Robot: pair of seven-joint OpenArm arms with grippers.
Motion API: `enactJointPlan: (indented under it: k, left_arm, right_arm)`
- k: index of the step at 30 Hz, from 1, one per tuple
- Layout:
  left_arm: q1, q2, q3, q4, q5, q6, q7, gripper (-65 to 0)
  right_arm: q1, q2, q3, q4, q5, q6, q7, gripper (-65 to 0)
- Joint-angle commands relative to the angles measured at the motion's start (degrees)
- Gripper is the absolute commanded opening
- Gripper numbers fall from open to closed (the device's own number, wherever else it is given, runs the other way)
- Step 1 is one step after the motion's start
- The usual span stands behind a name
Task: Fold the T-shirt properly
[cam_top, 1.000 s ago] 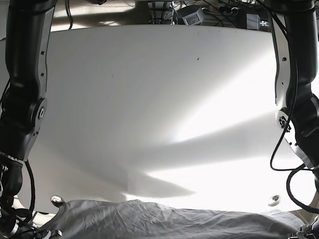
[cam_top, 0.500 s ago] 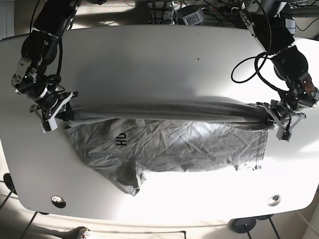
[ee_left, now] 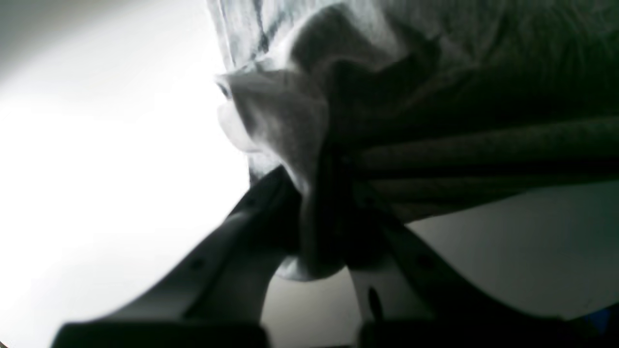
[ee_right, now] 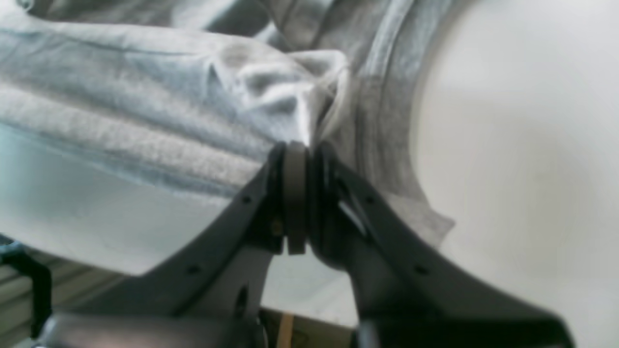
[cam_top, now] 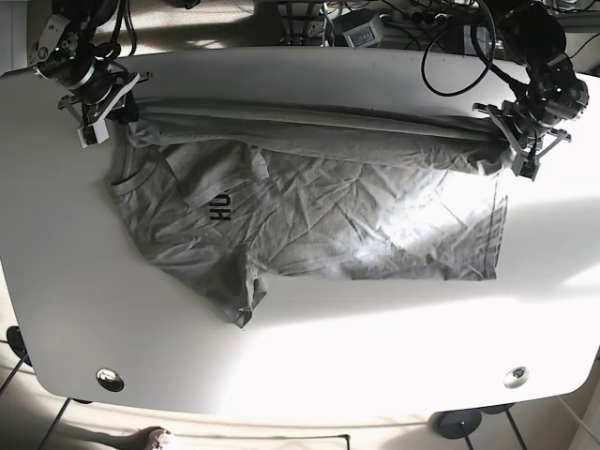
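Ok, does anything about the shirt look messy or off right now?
Yes. The grey T-shirt lies heavily wrinkled on the white table, and one sleeve is bunched into a crooked flap toward the near edge. The top edge is stretched between the right gripper and left gripper.

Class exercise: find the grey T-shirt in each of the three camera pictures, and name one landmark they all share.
Base view: the T-shirt lies spread across the middle of the table.
Left wrist view: it fills the upper right, pinched in the left gripper.
Right wrist view: it fills the upper left, pinched in the right gripper.
Shared landmark: the white table.
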Motion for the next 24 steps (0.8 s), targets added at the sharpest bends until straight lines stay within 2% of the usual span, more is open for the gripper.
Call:
enactJointPlan:
  k: [1, 3, 6, 8, 9, 12, 14, 16, 19, 22, 24]
  left_arm:
    - [1.3, -1.2, -0.3, 2.4, 1.1, 0.4, -0.4, -63.3]
    - [2.7, -1.2, -0.6, 2.9, 1.0, 0.4, -0.4, -52.6]
    - [3.5, -1.2, -0.6, 3.0, 0.8, 0.4, -0.4, -37.5]
    - [3.3, -1.4, -0.6, 3.0, 0.8, 0.4, -0.4, -32.8]
    - [3.2, -1.4, -0.6, 3.0, 0.7, 0.4, -0.4, -32.4]
    - [1.0, -1.6, -0.5, 4.9, 0.7, 0.4, -0.4, -32.5]
    - [-0.4, -1.6, -0.5, 6.6, 0.7, 0.4, -0.4, -32.5]
    - [-4.8, -1.6, -0.5, 6.9, 0.7, 0.4, -0.4, -32.5]
    - [-11.1, -1.4, -0.1, 6.6, 1.2, 0.4, -0.5, -32.5]
    - [-16.5, -1.3, -0.1, 3.0, 1.2, 0.4, -0.5, -32.5]
    - [-19.7, -1.3, -0.1, -0.3, 1.2, 0.4, -0.5, -32.5]
  right_arm:
    - [-1.4, 0.9, 0.6, 1.6, -0.1, -0.34, 0.6, -55.6]
    - [-2.9, 0.9, 1.0, 1.9, 2.5, -0.34, 0.6, -43.3]
    - [-3.9, 1.0, 4.2, 1.9, 8.8, -0.34, 0.6, -19.8]
    - [-3.6, 1.3, 5.0, 1.9, 10.5, -0.34, 0.6, -6.5]
    - [-2.9, 1.4, 5.0, 1.9, 10.7, -0.34, 0.6, -2.4]
    - [1.9, 1.8, 5.0, 1.4, 9.4, -0.34, 0.4, -0.8]
    - [5.6, 2.6, 4.6, 1.3, 5.9, -0.34, 0.4, -0.8]
    - [11.2, 2.2, 4.4, -0.4, 0.4, -0.34, 0.4, -0.8]
    - [19.6, 2.8, 0.4, -7.3, -5.1, -0.34, 0.6, -0.8]
    - [27.3, 3.7, -0.6, -14.8, -9.2, -0.34, 0.7, -0.8]
    - [31.8, 4.0, -2.2, -20.9, -11.0, -0.34, 2.9, -0.8]
